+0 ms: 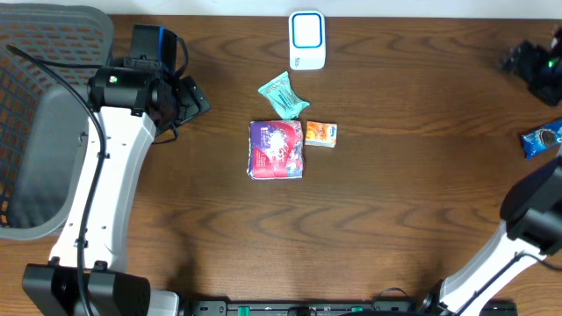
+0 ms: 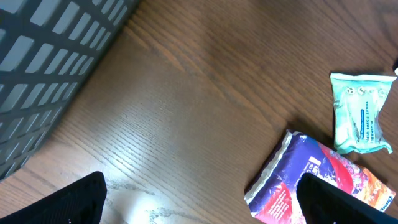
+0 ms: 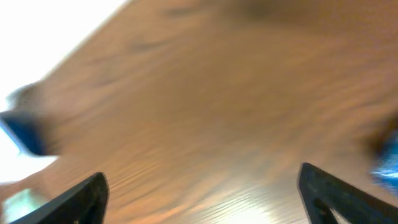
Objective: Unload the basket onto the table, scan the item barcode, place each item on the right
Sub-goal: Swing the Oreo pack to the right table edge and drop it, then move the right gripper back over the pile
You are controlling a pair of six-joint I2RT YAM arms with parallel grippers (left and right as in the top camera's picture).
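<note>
Left jaws: your left gripper (image 2: 202, 204) is spread wide and holds nothing. The purple packet (image 2: 323, 180) lies on the table, well below the fingertips.
Right jaws: your right gripper (image 3: 202, 198) is spread and empty, in a blurred view.
Blue packet (image 1: 542, 139): it lies at the tabletop's right edge, apart from both grippers.
Scanner (image 1: 307, 40): it sits at the middle of the far edge.
Writing: too small to read.

Blurred brown wooden bench (image 3: 205, 106), right gripper (image 3: 202, 194) with dark fingers (image 3: 81, 199) spread wide at the lower corners, blue shape (image 3: 25, 134) at left edge, blue blur (image 3: 388, 158) at right edge
</note>
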